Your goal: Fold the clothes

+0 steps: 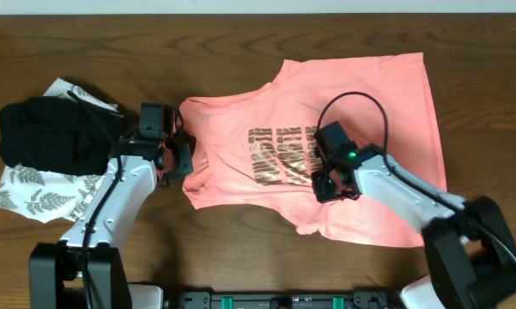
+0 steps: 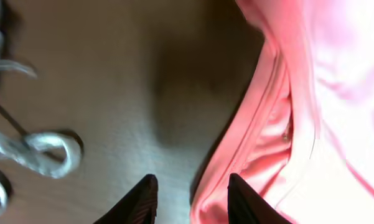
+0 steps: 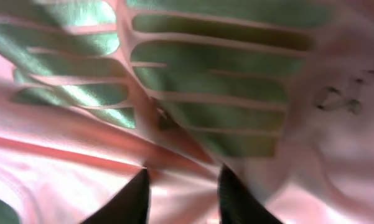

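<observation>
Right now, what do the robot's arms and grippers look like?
The left arm and right arm have white shells with black joints. A black cable loops above the right arm, and a small green light glows at its wrist. The left gripper and right gripper are black, each with two tapered fingers.

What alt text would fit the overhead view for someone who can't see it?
A salmon-pink T-shirt with bronze lettering lies rumpled on a wooden table, the left arm's fingers at its left edge and the right arm's fingers by the lettering. A black garment sits on a white leaf-print garment to the left.
</observation>
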